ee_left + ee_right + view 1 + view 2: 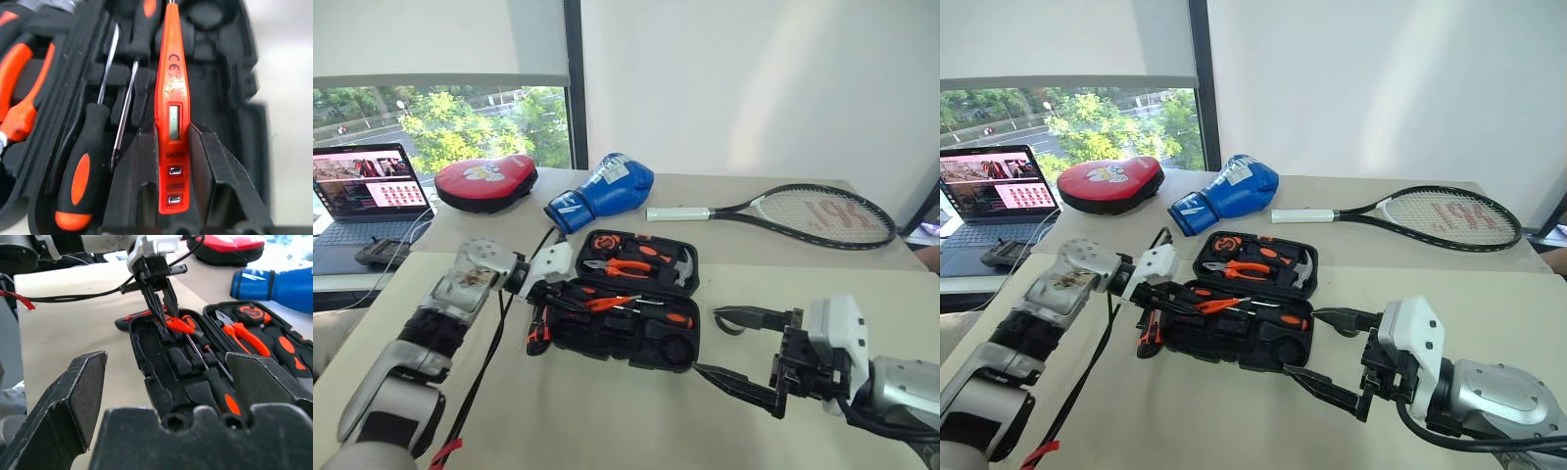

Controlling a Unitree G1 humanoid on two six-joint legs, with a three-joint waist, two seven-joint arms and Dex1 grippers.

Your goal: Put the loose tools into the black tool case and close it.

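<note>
**A:** Case status first: the black tool case (pixel 636 304) lies open on the table (pixel 607 421), lid half toward the blue boxing glove (pixel 604 191), tray half nearer the robot. Pliers (pixel 625 266) and a hammer (pixel 682 264) sit in the lid.

**B:** And the left gripper (pixel 171 161)?

**A:** Over the tray's left end, its fingers pinched narrow on the thin orange screwdriver (pixel 171 98). In the left wrist view the tool runs straight out between the pads, above the moulded slots. Two black-handled screwdrivers (pixel 85 166) already lie in the tray beside it.

**B:** The right gripper (pixel 741 351)?

**A:** Spread wide, holding nothing, hovering just off the tray's right end, apart from the case.

**B:** What could go wrong?

**A:** I'd judge the main danger is a release out of line with a slot. The tool would then rest across the ridges or on the seated shafts, and the lid would not shut over it. Another orange-and-black tool (pixel 539 328) lies on the table against the tray's left edge, below the left gripper; a careless sweep could knock it away. Nothing steadies the case either, so a downward push at one end might skid it.
</note>
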